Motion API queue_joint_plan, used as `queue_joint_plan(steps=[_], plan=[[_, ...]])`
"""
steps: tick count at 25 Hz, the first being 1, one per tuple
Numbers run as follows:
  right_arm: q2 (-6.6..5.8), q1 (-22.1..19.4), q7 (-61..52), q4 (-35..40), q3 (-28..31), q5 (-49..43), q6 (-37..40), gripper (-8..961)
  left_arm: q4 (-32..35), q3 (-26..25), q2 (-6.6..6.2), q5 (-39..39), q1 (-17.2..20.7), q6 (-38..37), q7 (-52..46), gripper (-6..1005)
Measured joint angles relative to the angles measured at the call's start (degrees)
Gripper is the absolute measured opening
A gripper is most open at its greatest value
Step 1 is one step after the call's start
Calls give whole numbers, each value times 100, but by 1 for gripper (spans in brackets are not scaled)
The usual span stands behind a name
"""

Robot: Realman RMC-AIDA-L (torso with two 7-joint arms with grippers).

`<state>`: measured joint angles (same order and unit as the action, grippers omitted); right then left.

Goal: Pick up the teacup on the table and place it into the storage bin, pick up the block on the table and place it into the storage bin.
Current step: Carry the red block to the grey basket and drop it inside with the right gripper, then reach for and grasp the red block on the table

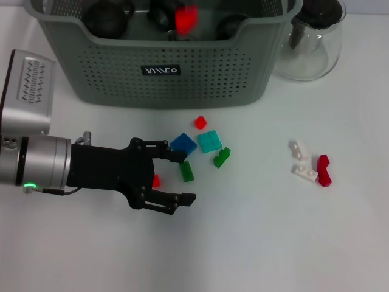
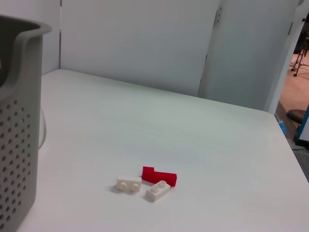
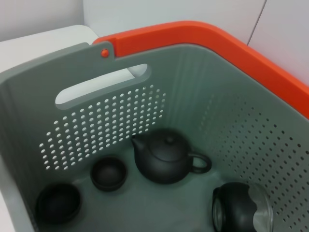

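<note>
Head view: left claw (image 1: 180,177) low over the white counter (image 1: 255,243), fingers spread wide, holding nothing, a small red block (image 1: 156,180) between them. Blue, teal and green blocks lie just beside. The grey-green perforated storage bin (image 1: 164,67) stands at the far edge, top cut off. The right wrist view shows inside a bin: black teapot (image 3: 166,157), two black teacups (image 3: 108,173). Right claw not visible; its state cannot be told
</note>
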<state>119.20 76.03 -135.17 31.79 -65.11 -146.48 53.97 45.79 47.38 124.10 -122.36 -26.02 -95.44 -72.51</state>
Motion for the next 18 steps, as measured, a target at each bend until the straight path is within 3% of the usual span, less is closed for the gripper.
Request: queue_joint_plan(steps=[4,10,11,13,18], plan=[[-4,-13,0,63,-10,-11,25,486,0,0,0,15,0,0,0,846],[2,-269,52,818,31,74,434,714,1,16,1,32,0,-1,0,846],[-26,-513,66,1442,64,287,880,725,1,22,1,30,0,-2,-2,846],[-69,-619,65,1712,86,429,1171,747,1,27,1,24,0,-6,-9,846],[-413,-1132,97,2843,581,1284,3136,803,1,16,1,-5,0,-25,-25,847]])
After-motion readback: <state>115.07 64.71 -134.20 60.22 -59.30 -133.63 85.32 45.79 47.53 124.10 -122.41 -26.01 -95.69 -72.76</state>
